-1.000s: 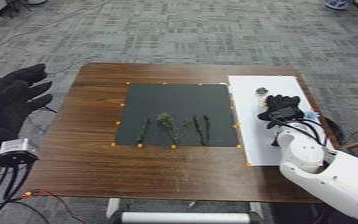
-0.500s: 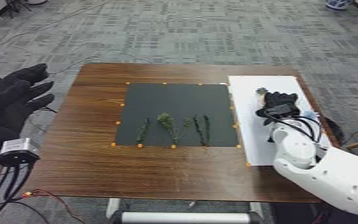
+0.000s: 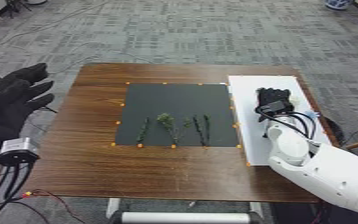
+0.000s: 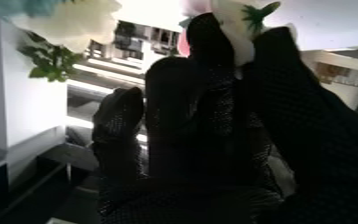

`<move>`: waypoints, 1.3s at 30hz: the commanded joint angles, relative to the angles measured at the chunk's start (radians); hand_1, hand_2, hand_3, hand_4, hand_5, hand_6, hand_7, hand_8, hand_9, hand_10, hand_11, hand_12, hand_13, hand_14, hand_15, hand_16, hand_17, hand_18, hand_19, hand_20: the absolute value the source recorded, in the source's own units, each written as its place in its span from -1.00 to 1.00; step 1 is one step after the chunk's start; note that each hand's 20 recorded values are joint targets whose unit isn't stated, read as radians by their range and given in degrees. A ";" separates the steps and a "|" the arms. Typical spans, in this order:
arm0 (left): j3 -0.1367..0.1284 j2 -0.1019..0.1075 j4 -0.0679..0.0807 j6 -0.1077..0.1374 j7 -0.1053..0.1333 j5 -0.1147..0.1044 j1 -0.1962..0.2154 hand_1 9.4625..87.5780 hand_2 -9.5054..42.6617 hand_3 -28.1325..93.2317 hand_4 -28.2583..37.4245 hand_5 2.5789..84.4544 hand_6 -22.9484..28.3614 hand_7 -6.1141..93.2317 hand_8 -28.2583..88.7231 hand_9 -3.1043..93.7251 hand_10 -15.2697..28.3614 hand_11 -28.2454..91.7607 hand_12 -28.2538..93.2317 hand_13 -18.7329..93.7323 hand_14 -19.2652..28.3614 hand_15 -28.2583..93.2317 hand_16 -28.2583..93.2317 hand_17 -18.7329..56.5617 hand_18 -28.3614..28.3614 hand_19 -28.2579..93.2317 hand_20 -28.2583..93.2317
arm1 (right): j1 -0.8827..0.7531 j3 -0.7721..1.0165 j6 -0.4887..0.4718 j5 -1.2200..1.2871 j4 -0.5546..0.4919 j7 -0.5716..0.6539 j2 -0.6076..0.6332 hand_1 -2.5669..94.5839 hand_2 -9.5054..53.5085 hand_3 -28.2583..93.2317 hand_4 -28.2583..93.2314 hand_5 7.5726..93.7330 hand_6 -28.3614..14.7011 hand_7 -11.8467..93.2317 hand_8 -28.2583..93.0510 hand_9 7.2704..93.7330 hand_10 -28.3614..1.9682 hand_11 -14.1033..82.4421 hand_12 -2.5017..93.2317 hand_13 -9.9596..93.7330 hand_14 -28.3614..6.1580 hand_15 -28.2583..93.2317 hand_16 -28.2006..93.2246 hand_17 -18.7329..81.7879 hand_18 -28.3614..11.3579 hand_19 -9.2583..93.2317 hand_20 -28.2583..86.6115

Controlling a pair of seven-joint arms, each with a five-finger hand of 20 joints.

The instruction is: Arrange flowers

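Observation:
In the head view, my right hand is low over the white board, covering part of it, its fingers curled. A pale blue flower lies beside its wrist. Green stems lie in a row on the dark mat. My left hand is off the table's left side, open. In the right wrist view, my right hand has bent fingers. A cream flower with green leaves is beyond the fingertips, and a whitish petal shows between fingertips and thumb.
The brown table surrounds the mat and board. Orange markers dot the mat's edges. Dark cables run along my right forearm, which crosses the table's near right corner.
My right hand has moved forward over the white board and now covers the small flower that showed near its far end. My left hand and the stems have stayed still.

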 commanded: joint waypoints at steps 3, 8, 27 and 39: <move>-0.011 -0.005 -0.007 0.010 0.002 0.000 0.007 -0.59 -0.91 0.62 -0.90 -0.46 0.01 -0.36 -0.71 -0.57 0.15 -0.17 -0.22 -0.50 0.35 0.14 -0.59 -0.79 0.73 0.13 -0.40 | -0.035 0.023 0.095 -0.039 0.004 -0.048 0.007 0.07 -1.00 0.87 -1.00 0.48 0.51 0.12 -0.52 0.79 0.68 -0.33 0.15 0.56 0.55 0.48 0.22 0.01 -0.60 0.79 0.48; -0.032 0.007 -0.009 0.007 -0.002 -0.003 0.017 -0.59 -0.90 0.62 -0.90 -0.45 0.01 -0.36 -0.71 -0.57 0.16 -0.17 -0.22 -0.50 0.36 0.14 -0.59 -0.79 0.73 0.13 -0.40 | 0.055 -0.042 0.225 -0.049 -0.112 -0.050 0.019 0.05 -1.00 0.92 -1.00 0.50 0.48 0.12 -0.49 0.80 0.65 -0.31 0.18 0.58 0.55 0.48 0.24 0.02 -0.61 0.80 0.48; 0.131 0.252 0.117 -0.078 -0.068 -0.031 -0.297 -0.56 -0.87 0.55 -0.76 -0.57 -0.04 -0.36 -0.69 -0.62 0.08 -0.18 -0.22 -0.52 0.32 0.14 -0.61 -0.79 0.72 0.14 -0.42 | 0.381 -0.360 0.330 0.039 -0.203 -0.242 -0.396 0.03 -1.00 0.91 -0.94 0.54 0.45 0.11 -0.54 0.83 0.64 -0.32 0.19 0.59 0.54 0.48 0.25 0.02 -0.59 0.81 0.49; 0.239 0.284 0.161 -0.095 -0.071 -0.032 -0.436 -0.71 -0.99 0.67 -0.72 -0.63 -0.21 -0.30 -0.73 -0.61 -0.04 -0.27 -0.23 -0.49 0.18 -0.02 -0.58 -0.74 0.62 0.07 -0.40 | 0.419 -0.565 0.350 0.020 -0.005 -0.161 -0.629 0.00 -1.00 0.96 -0.96 0.59 0.49 0.08 -0.50 0.87 0.65 -0.37 0.22 0.61 0.55 0.45 0.28 0.02 -0.60 0.81 0.49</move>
